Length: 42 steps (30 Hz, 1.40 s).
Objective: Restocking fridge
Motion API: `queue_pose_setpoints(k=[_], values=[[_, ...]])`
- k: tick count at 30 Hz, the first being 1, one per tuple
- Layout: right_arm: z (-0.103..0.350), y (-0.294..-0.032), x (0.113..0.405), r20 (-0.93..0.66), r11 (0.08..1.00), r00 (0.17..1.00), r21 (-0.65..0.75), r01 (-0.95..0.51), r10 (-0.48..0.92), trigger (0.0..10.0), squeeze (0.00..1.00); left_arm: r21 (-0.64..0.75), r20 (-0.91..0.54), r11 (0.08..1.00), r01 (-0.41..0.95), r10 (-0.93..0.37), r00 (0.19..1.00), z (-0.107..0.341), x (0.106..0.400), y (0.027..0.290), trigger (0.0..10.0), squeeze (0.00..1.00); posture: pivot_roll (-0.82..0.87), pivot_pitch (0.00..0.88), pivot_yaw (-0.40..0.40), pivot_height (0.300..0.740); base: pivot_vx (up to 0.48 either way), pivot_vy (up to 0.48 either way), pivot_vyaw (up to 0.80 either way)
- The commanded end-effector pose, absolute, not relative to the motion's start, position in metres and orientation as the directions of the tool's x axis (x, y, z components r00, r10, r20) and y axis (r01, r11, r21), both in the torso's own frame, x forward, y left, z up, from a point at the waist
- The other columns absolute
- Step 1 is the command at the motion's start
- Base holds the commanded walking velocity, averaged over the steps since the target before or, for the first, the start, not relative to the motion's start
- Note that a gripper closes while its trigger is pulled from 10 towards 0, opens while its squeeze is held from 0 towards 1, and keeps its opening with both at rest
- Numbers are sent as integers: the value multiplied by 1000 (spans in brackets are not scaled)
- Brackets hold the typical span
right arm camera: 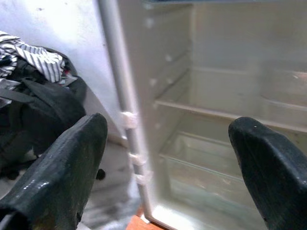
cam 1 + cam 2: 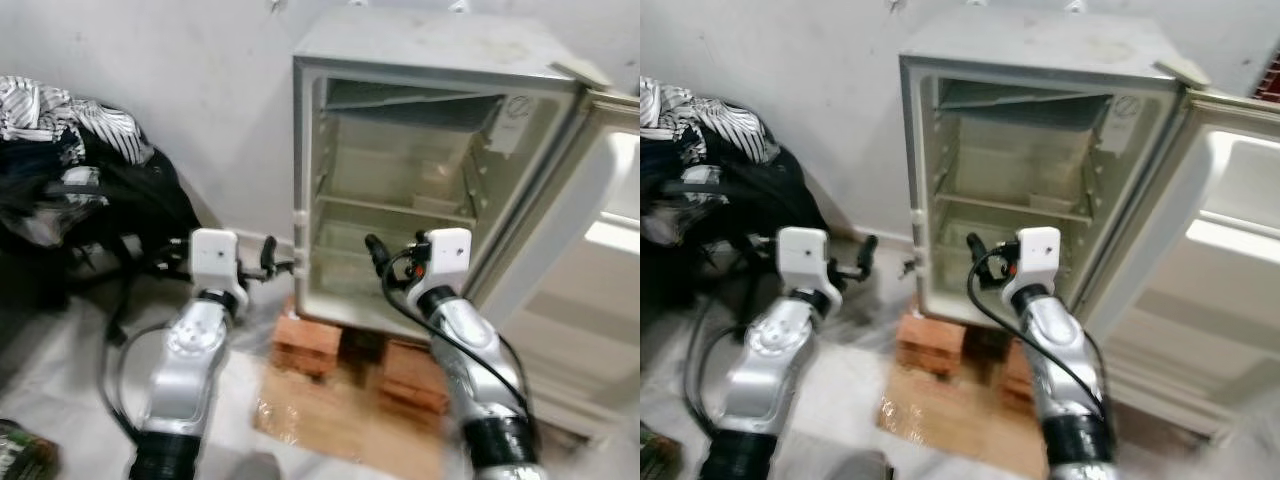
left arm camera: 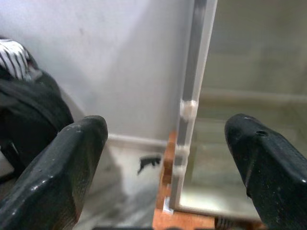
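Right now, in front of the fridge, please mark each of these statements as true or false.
1. The fridge door is shut. False: it stands open to the robot's right.
2. The fridge rests on bricks. True.
3. The left hand holds a bottle. False: its fingers are open and hold nothing.
4. The right hand is open before the fridge. True.
5. Dark clothes lie on the robot's left. True.
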State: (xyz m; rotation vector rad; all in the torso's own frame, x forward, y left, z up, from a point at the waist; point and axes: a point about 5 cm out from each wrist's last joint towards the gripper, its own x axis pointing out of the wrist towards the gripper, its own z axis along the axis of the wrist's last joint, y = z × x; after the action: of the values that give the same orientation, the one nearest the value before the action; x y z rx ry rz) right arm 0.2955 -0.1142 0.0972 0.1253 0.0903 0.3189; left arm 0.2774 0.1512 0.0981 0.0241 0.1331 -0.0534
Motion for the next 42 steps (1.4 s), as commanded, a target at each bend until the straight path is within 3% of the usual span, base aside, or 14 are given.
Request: queue_pose_setpoints(k=[1, 10, 15, 22, 30, 36, 42], values=[[91, -136, 293, -115, 958, 955, 114, -262, 274, 10000, 0, 6, -119, 995, 97, -96, 988, 101, 278, 137, 10000, 0, 67, 0, -27, 740, 416, 0, 0], [80, -176, 254, -244, 979, 949, 21, -203, 202, 10000, 0, 15, -142, 997, 76, -73, 987, 93, 262, 151, 10000, 0, 50, 0, -33, 740, 0, 0, 0], [70, -194, 238, -283, 991, 950, 47, -127, 135, 10000, 0, 0, -157, 998, 59, -58, 986, 91, 259, 154, 10000, 0, 43, 0, -33, 740, 0, -165, 0], [60, -189, 226, -388, 953, 871, 119, -278, 302, 10000, 0, 2, -154, 997, 80, -79, 985, 92, 259, 153, 10000, 0, 35, 0, -30, 740, 0, -351, 0], [49, -206, 241, -428, 974, 878, 28, -224, 214, 10000, 0, 1, -157, 997, 71, -70, 985, 93, 262, 152, 10000, 0, 34, 0, -20, 740, 0, -480, 0], [47, -205, 256, -433, 980, 883, -1, -199, 179, 10000, 0, 16, -162, 998, 55, -52, 985, 93, 263, 152, 10000, 0, 47, 0, -21, 740, 0, -480, 0], [43, -208, 262, -454, 981, 876, -20, -191, 162, 10000, 0, 32, -187, 999, -24, 30, 982, 90, 261, 159, 10000, 0, 50, 0, -29, 740, 0, -472, 0]])
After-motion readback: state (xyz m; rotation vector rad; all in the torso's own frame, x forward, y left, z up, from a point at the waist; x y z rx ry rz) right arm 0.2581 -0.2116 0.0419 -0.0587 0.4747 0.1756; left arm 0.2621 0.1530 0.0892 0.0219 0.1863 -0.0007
